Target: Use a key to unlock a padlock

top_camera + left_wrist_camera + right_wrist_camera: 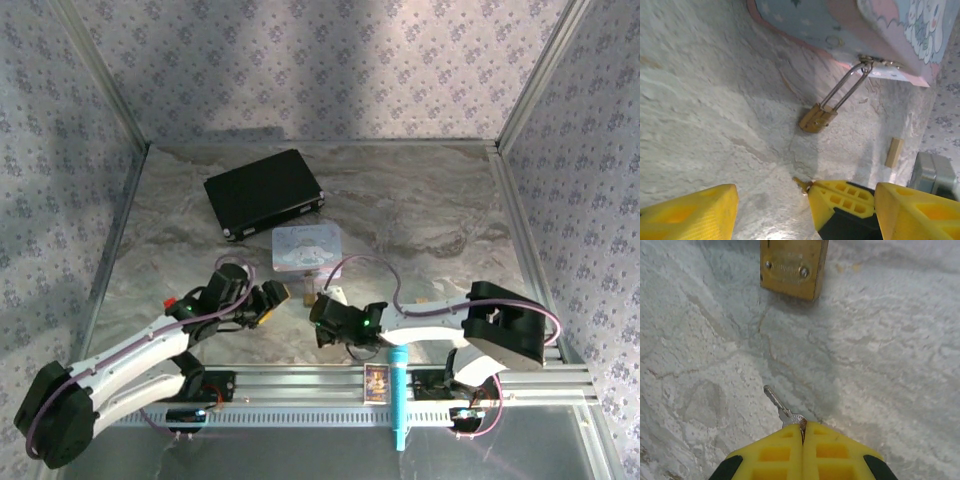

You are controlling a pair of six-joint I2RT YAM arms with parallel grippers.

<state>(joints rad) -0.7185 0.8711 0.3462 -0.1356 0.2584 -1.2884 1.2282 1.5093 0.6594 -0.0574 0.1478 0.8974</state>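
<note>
The brass padlock (pixel 817 117) lies on the marble table top, and its long silver shackle (pixel 847 85) is hooked through the clasp of the pastel tin (pixel 840 25). In the right wrist view the padlock's body (pixel 790 267) is straight ahead, a short way off. My right gripper (pixel 802 427) is shut on the head of the small silver key (pixel 777 402), whose blade points toward the padlock. From the left wrist, the key's tip (pixel 801 183) pokes out of the right gripper's fingers (pixel 840 200). My left gripper (pixel 806 189) stands open just short of the padlock, its yellow fingers wide apart.
A black case (pixel 263 192) lies at the back, behind the pastel tin (pixel 307 247). A small wooden block (pixel 894 152) rests right of the padlock. A blue marker (pixel 398 395) lies across the front rail. Metal-framed walls close in the table on both sides.
</note>
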